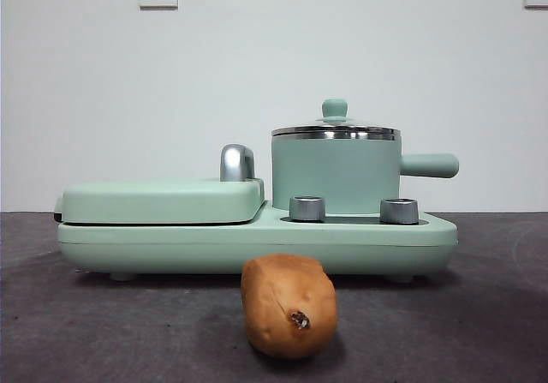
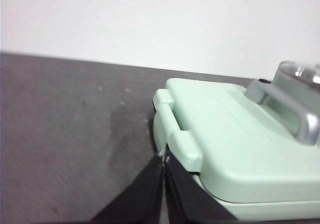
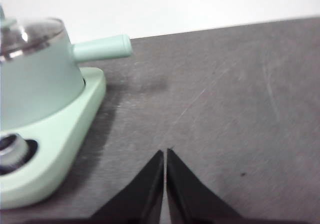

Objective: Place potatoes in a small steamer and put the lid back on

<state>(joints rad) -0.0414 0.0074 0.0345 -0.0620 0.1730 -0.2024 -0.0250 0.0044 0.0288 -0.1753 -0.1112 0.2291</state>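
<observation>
oval orange-brown potato (image 1: 288,306) lies on table before mint-green steamer pot (image 1: 336,176); glass lid (image 1: 336,129) on, blocking loading. left gripper (image 2: 163,160), right gripper (image 3: 165,154) pressed together, empty, waiting.

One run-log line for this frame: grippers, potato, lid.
left gripper: shut, empty, beside griddle | right gripper: shut, empty | potato: on table, before cooker | lid: on steamer
</observation>
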